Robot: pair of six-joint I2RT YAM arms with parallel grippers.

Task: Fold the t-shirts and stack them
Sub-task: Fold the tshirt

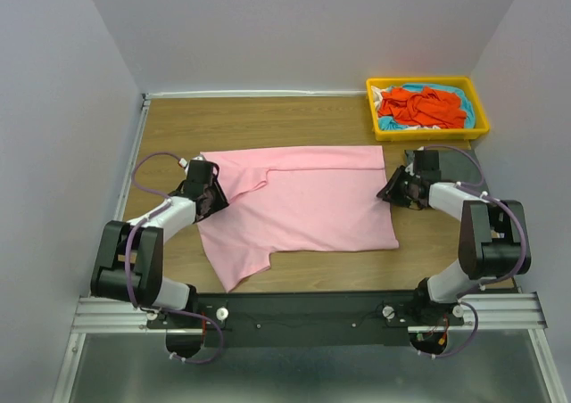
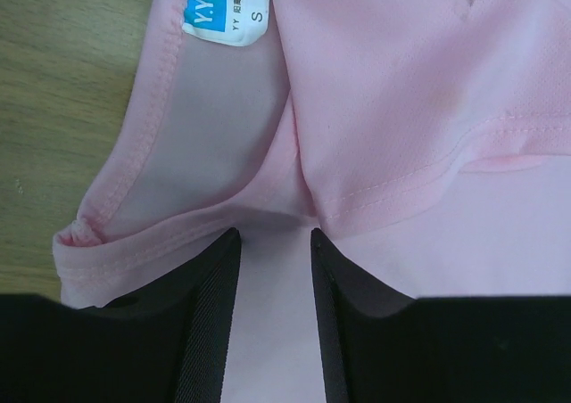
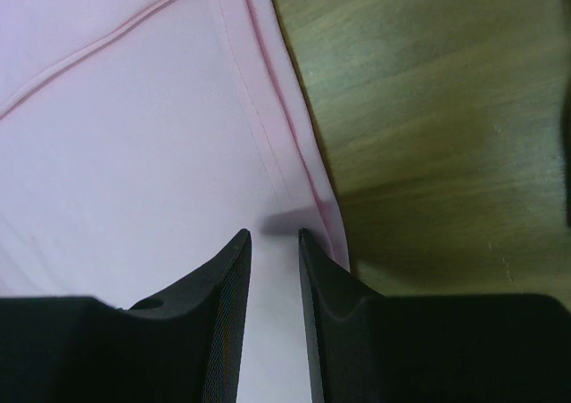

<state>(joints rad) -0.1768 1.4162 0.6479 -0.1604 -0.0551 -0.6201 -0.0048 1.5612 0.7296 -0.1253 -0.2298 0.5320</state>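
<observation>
The light pink t-shirt (image 1: pixel 303 207) lies spread on the wooden table, its top part folded over. My left gripper (image 1: pixel 212 196) is at its left edge by the collar. In the left wrist view the gripper (image 2: pixel 277 232) is open with a narrow gap, over flat pink fabric (image 2: pixel 401 82) below the neck label (image 2: pixel 225 11). My right gripper (image 1: pixel 390 192) is at the shirt's right edge. In the right wrist view it (image 3: pixel 275 232) is open with a narrow gap over the hem (image 3: pixel 134 135). The orange-red shirt (image 1: pixel 419 107) and turquoise shirt (image 1: pixel 443 90) lie crumpled in the tray. The dark grey shirt is on the table at the right.
The yellow plastic tray (image 1: pixel 428 134) stands at the back right corner of the table. Grey walls close in the table on the left, back and right. Bare wood (image 3: pixel 428 109) shows right of the shirt's hem.
</observation>
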